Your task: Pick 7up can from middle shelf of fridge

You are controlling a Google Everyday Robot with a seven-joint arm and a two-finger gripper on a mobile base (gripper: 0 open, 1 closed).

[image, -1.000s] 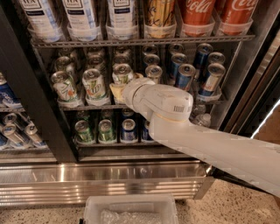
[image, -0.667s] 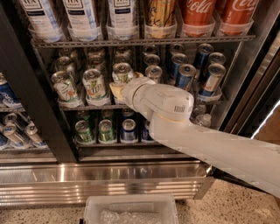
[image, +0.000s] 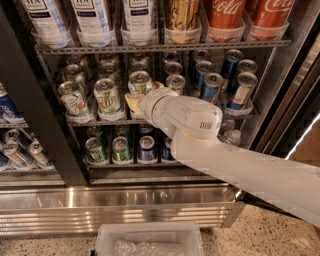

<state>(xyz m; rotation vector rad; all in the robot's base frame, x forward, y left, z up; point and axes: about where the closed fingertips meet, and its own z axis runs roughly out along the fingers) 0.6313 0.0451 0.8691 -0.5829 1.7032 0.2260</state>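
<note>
The fridge (image: pixel 35 125) stands open in front of me. Its middle shelf (image: pixel 100 121) holds lanes of cans. A pale 7up can (image: pixel 108 97) with green lettering stands at the front of the second lane, and another pale can (image: pixel 75 101) stands to its left. A third pale can (image: pixel 140 81) stands in the lane to the right, with only its silver top and upper body showing. My gripper (image: pixel 134 102) reaches into the shelf right at the lower body of that third can, and my white wrist (image: pixel 182 115) hides most of it.
Slim blue-and-silver cans (image: pixel 212 87) fill the right lanes of the middle shelf. Tall bottles (image: pixel 92 17) and red cola cans (image: pixel 225 15) stand on the rack above. Small green and blue cans (image: pixel 121 148) stand below. A ribbed steel panel (image: pixel 115 210) and a clear bin (image: pixel 150 240) lie beneath.
</note>
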